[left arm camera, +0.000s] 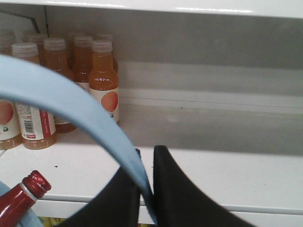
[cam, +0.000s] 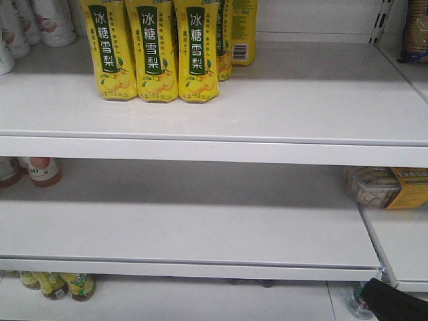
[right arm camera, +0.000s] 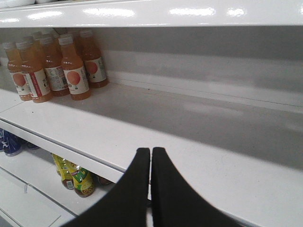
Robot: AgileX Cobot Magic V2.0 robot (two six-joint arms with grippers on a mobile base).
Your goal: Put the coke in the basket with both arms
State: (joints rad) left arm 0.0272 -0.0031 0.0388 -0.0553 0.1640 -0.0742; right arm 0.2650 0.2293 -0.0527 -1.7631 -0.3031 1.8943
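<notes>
In the left wrist view, the pale blue handle of the basket (left arm camera: 71,101) arcs from the left edge down into my left gripper (left arm camera: 147,158), which is shut on it. The coke (left arm camera: 21,196) shows its red cap and red label at the lower left, under the handle arc and beside a pale blue basket edge; its body is out of view. My right gripper (right arm camera: 150,152) is shut with nothing between its fingers, hovering before the middle shelf's front edge. A black arm part (cam: 396,302) shows at the lower right of the front view.
Orange-drink bottles (left arm camera: 103,80) stand at the back left of the white middle shelf (right arm camera: 199,156), seen also as orange-drink bottles (right arm camera: 75,66). Yellow pear-drink bottles (cam: 154,50) stand on the top shelf (cam: 267,114). Small yellow-green bottles (right arm camera: 78,177) sit on the shelf below. A packaged box (cam: 388,187) lies right.
</notes>
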